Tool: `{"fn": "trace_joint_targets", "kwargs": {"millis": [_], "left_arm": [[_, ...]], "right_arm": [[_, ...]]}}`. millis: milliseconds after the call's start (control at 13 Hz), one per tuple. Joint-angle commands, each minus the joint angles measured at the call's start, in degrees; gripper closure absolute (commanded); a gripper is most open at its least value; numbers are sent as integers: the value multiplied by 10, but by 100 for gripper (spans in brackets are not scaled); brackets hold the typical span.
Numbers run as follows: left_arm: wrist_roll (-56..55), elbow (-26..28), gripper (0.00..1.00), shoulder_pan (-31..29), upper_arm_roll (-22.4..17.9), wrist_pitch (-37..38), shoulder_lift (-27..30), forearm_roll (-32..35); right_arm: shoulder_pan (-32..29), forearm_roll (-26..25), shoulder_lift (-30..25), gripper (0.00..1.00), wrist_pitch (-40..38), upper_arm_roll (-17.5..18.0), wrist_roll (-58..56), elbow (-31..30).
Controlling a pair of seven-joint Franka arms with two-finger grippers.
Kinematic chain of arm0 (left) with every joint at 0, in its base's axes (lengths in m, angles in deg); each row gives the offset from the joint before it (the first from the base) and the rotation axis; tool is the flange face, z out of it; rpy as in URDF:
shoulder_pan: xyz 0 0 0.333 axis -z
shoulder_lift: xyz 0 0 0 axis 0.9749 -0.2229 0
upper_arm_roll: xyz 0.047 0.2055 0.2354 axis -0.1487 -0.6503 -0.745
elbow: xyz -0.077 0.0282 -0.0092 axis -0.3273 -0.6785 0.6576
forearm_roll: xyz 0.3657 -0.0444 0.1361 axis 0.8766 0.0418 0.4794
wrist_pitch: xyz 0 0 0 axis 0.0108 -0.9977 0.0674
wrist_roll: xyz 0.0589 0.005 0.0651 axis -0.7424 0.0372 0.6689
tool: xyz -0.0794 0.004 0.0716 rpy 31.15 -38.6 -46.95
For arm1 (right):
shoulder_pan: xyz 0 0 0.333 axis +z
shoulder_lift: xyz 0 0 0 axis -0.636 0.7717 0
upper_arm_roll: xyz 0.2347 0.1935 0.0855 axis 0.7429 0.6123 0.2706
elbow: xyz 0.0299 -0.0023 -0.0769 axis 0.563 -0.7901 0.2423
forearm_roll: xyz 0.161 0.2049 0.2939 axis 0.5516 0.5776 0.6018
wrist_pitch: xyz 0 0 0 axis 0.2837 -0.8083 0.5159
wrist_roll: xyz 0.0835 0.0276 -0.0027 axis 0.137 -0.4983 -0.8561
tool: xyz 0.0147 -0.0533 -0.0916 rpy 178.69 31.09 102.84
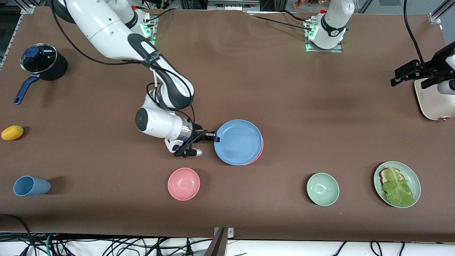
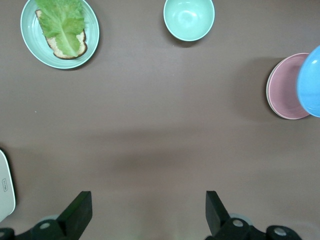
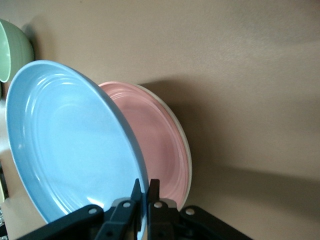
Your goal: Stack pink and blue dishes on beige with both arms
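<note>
The sky-blue plate [image 1: 239,142] [image 3: 70,145] hangs just over the pale pink plate [image 1: 260,151] [image 3: 160,145] in the middle of the table and covers nearly all of it. My right gripper [image 1: 213,137] [image 3: 145,184] is shut on the blue plate's rim at the end toward the right arm. The pink plate lies on the beige plate [image 3: 188,155], of which only a thin cream edge shows. My left gripper [image 1: 405,73] [image 2: 147,196] waits open and empty, high over the left arm's end of the table, well away from the plates [image 2: 285,86].
Nearer the front camera stand a pink bowl [image 1: 183,184], a mint bowl [image 1: 322,189], a mint plate with lettuce [image 1: 397,184] and a blue cup [image 1: 31,186]. A lemon [image 1: 12,132] and lidded pot [image 1: 43,62] sit at the right arm's end. A cream appliance [image 1: 432,103] is under the left gripper.
</note>
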Motion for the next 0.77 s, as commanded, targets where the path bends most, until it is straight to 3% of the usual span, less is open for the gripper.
{"fn": "trace_joint_targets", "kwargs": {"millis": [0, 385, 462, 538, 615, 692], "left_arm": [[-13, -9, 0, 9, -4, 3, -3, 15], [-8, -11, 0, 6, -3, 3, -6, 14], [-8, -12, 0, 6, -3, 3, -6, 14], [-8, -12, 0, 6, -2, 3, -6, 13], [-7, -12, 0, 6, -2, 3, -6, 13], [-6, -12, 0, 6, -2, 3, -6, 11]], "right_arm": [[20, 9, 34, 100, 45, -2, 6, 24], [28, 4, 47, 100, 60, -3, 5, 24], [27, 3, 47, 77, 60, -3, 6, 24], [27, 2, 47, 26, 60, -5, 4, 24], [27, 0, 46, 0, 60, -5, 1, 24], [27, 0, 43, 0, 60, -5, 2, 24]]}}
